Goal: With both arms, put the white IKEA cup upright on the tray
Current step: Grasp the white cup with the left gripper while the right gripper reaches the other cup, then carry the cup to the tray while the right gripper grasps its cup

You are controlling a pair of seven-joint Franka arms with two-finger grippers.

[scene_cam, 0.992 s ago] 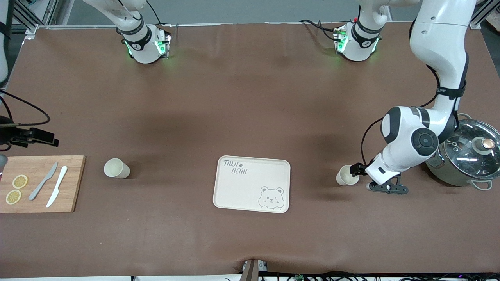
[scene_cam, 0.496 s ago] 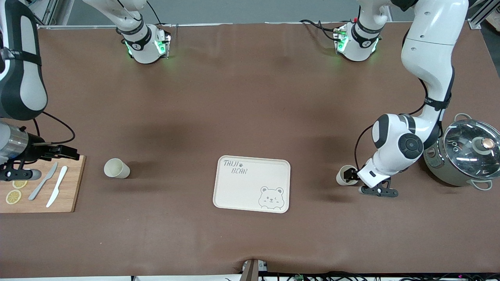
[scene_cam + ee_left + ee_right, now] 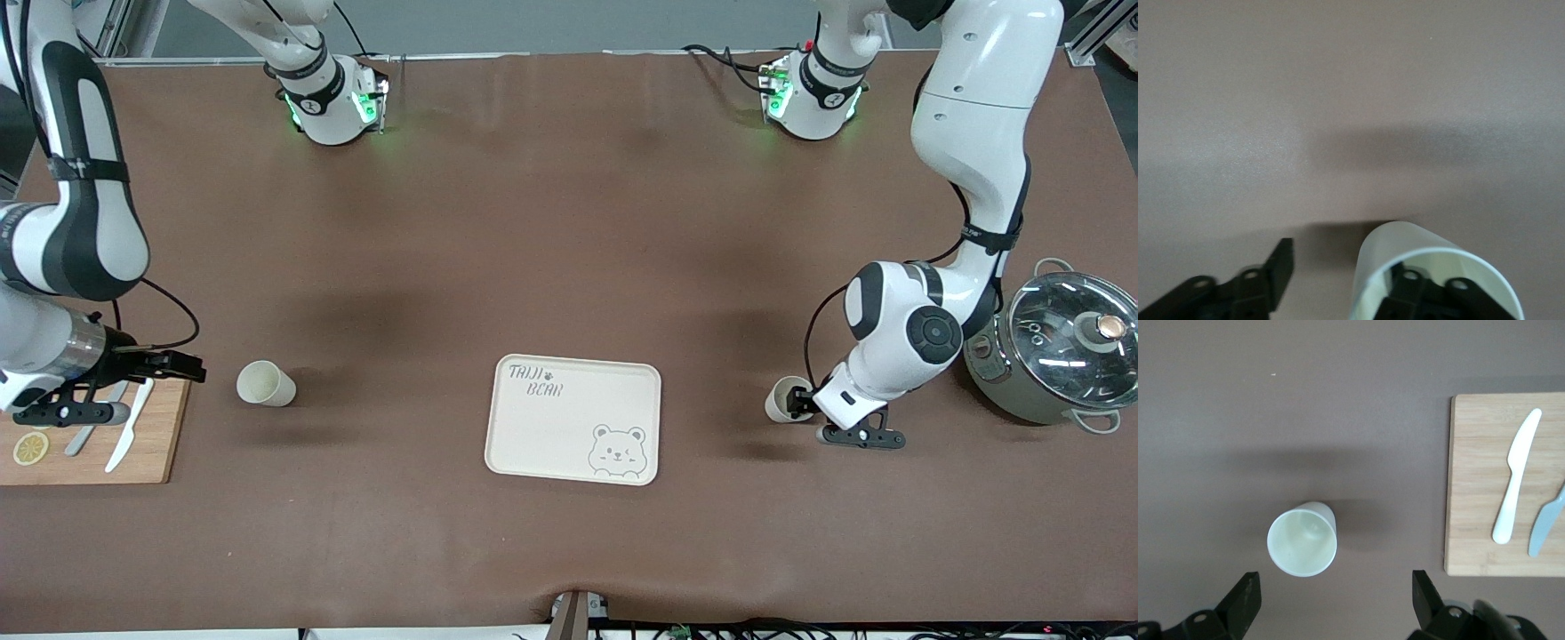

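Brown matting covers the table (image 3: 569,222), with the tray (image 3: 574,420) as landmark. Toward the left arm's end from the tray, the left gripper (image 3: 797,402) has its fingers spread astride the wall of a white cup (image 3: 782,399), one finger (image 3: 1408,293) inside the mouth, the other outside. Toward the right arm's end, the right gripper (image 3: 182,366) hangs with fingers apart over the cutting board's (image 3: 156,440) edge; a second cup (image 3: 264,384) lies between board and tray. Two knives (image 3: 1515,477) rest on the board.

Pot (image 3: 1058,356) crowds left arm; tray (image 3: 574,420) surroundings open.
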